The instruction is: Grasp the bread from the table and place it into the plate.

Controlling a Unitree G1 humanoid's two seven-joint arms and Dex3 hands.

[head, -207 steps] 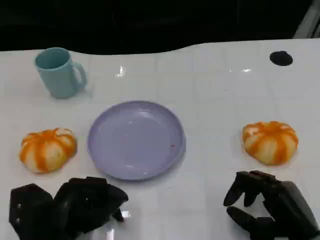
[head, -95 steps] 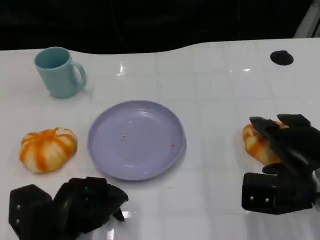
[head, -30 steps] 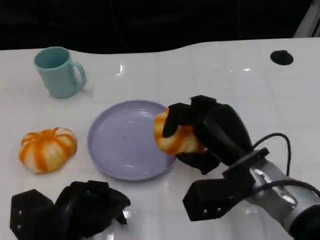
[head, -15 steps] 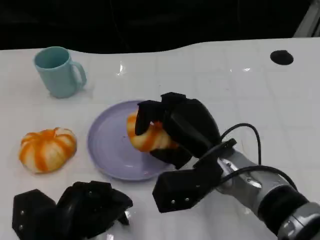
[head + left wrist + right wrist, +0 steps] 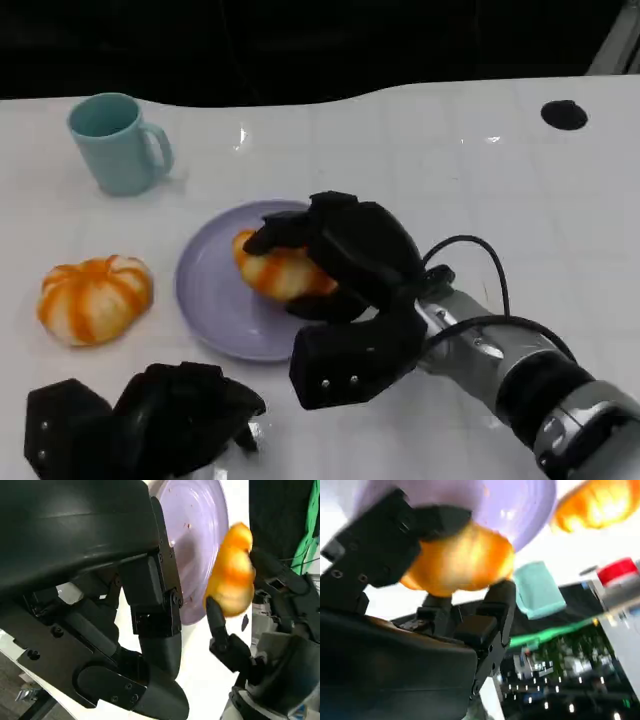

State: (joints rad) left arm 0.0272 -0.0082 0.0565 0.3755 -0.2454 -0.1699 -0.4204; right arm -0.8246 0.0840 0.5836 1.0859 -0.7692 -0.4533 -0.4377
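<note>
The right hand [image 5: 335,255] and its bread [image 5: 277,272] fill the right half of the plate [image 5: 205,290], so nothing else can come in from that side. The left half of the plate is bare. Just left of the plate sits a second bread [image 5: 95,298], with a thin strip of table between them. The blue mug [image 5: 118,143] stands far left, well apart from the plate. The left hand [image 5: 150,425] blocks the near left corner. The far right table is bare but for a small black spot [image 5: 563,115].

Glossy white table [image 5: 480,170]; smooth shiny plate [image 5: 205,290]; matt blk hand [image 5: 345,250].
</note>
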